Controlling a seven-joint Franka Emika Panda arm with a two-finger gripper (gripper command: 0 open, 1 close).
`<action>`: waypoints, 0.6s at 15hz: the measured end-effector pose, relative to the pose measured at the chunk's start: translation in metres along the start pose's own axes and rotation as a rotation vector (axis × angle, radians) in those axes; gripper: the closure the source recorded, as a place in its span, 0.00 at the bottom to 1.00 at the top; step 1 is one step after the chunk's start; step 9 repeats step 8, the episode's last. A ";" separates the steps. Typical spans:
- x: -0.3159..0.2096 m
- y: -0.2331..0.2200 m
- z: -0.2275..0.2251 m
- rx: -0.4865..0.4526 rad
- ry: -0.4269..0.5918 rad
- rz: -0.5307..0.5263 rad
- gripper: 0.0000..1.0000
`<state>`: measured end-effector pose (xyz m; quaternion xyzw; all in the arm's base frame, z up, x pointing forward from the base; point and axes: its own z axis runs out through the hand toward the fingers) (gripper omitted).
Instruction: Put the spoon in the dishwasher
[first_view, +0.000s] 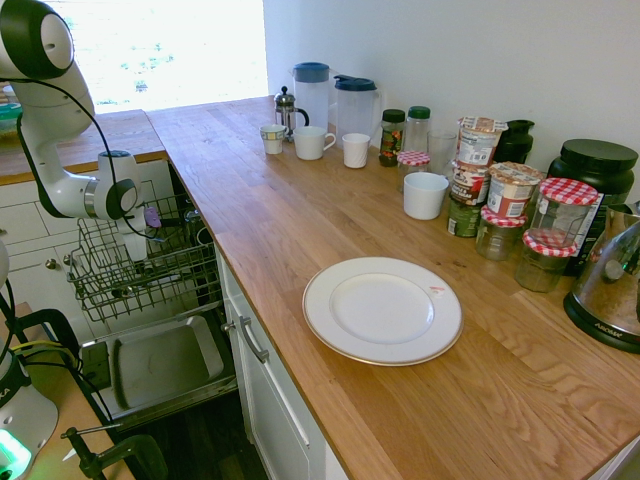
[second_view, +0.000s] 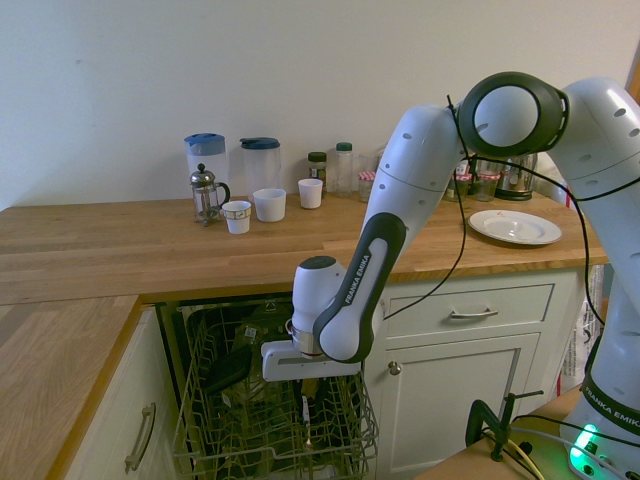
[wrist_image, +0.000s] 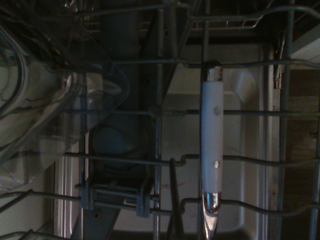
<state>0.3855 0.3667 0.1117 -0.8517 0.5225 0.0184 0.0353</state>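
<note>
The dishwasher (second_view: 270, 430) stands open under the wooden counter, with its dark wire rack (first_view: 140, 270) pulled out over the grey drop-down door (first_view: 160, 360). My gripper (second_view: 308, 392) hangs just above the rack, pointing straight down. A slim utensil, the spoon (second_view: 307, 425), sits below the fingers and reaches down among the rack wires. In the wrist view it shows as a long piece with a white middle and shiny metal ends (wrist_image: 211, 145), running across the wires. The fingers are opening. In the first exterior view the spoon is too small to make out.
A clear plastic container (wrist_image: 55, 100) and a dark item (second_view: 230, 368) lie in the rack. White drawers with metal handles (second_view: 470, 312) flank the dishwasher. On the counter are a white plate (first_view: 382, 310), mugs (first_view: 425, 195), jars (first_view: 500, 205), jugs (first_view: 312, 95) and a French press (second_view: 205, 193).
</note>
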 end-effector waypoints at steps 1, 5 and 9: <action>-0.004 0.006 -0.013 0.005 0.011 0.005 0.00; -0.022 0.024 -0.087 0.013 0.059 0.020 0.00; -0.022 0.028 -0.144 0.009 0.096 0.032 0.00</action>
